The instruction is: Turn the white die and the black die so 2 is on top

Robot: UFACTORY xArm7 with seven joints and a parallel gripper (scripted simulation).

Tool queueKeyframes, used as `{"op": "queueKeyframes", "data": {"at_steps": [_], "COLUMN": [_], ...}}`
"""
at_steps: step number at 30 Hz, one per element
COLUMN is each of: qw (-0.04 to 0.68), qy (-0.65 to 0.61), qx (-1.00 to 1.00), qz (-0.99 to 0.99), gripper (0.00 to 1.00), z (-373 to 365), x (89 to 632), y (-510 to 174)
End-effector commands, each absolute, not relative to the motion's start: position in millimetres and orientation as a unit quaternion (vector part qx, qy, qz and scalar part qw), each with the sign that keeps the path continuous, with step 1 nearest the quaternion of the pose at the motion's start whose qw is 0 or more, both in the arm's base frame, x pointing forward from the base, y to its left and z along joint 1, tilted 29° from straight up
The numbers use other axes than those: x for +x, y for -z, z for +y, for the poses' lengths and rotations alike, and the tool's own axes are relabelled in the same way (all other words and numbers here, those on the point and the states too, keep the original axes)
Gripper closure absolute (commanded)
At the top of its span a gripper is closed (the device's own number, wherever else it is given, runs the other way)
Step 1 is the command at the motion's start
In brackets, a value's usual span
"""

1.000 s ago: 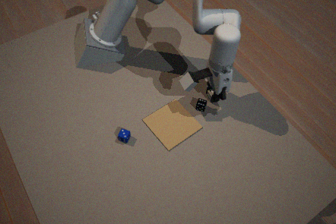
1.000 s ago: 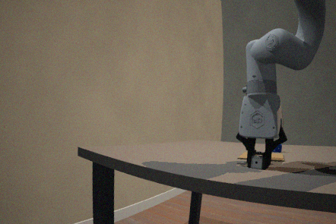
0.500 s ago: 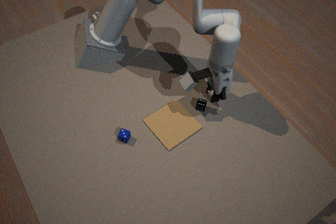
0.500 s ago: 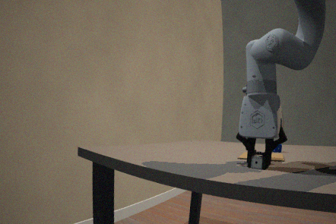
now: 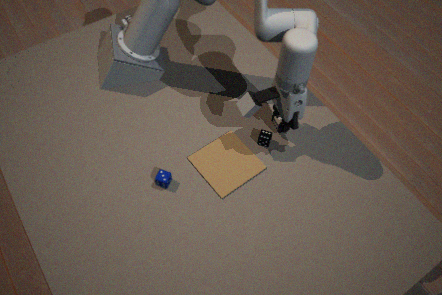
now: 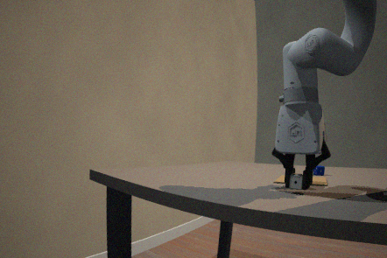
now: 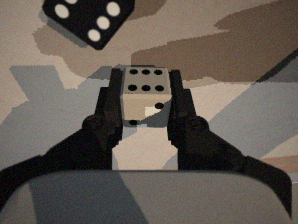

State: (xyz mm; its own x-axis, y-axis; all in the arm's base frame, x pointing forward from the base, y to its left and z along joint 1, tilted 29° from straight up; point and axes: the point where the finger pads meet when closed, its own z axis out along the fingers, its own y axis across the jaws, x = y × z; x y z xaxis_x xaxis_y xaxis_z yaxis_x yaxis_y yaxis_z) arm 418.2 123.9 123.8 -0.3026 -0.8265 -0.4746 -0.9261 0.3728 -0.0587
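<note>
Pinching the white die, the fingers sit off the mat, at two o'clock in the top view. The black die lies between, just outside its edge; the blue die, apart, near nine. The mat looks thin, square, tan. The wrist view crops the black die at eleven o'clock; the white one's underside is hidden.
</note>
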Motion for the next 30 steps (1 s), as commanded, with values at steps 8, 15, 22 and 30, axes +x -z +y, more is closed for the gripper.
{"op": "queueKeyframes", "data": {"at_steps": [8,15,22,30], "qw": [0.221,0.221,0.221,0.226], "qy": [-0.112,-0.112,-0.112,-0.101], "qx": [-0.548,-0.548,-0.548,-0.577], "qz": [0.799,0.799,0.799,0.778], "gripper": [0.73,0.73,0.73,0.73], "z": [91,86,86,37], "x": [401,398,398,394], "y": [-192,-203,-203,-184]}}
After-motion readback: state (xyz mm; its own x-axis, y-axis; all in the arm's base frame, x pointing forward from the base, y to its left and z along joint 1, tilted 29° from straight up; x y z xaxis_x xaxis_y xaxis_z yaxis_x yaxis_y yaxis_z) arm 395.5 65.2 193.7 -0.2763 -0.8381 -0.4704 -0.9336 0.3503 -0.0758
